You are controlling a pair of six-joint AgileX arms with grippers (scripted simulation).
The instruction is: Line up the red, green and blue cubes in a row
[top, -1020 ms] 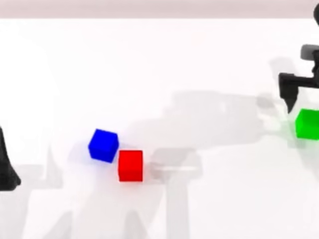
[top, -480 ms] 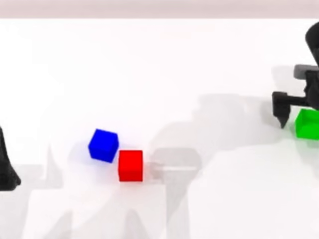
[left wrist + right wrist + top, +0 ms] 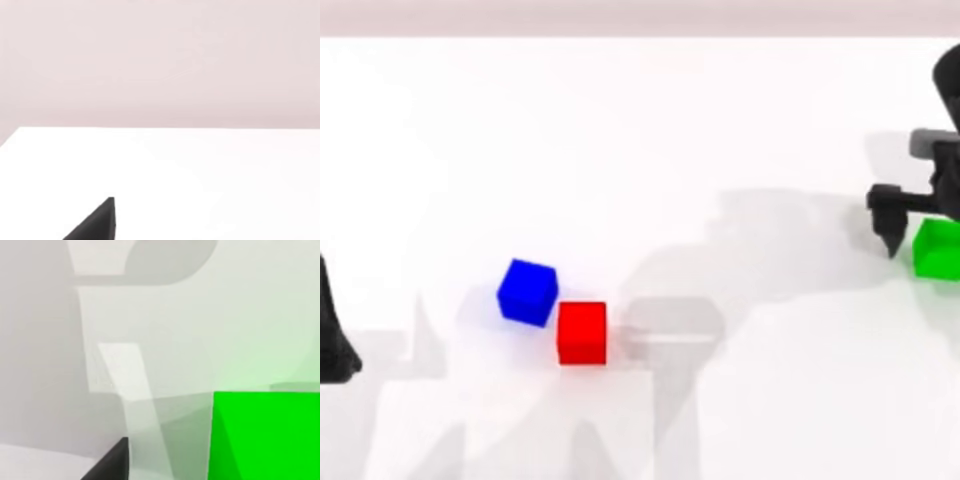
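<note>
Three cubes on the white table, blue cube touching red cube left of centre, green cube at right edge, right gripper over it, one finger beside it, finger spread not discernible, left arm parked at left edge.

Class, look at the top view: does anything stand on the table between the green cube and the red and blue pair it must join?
Nothing visible does. Only bare table and shadows lie between the green cube, at the right edge, and the red cube beside the blue cube.
</note>
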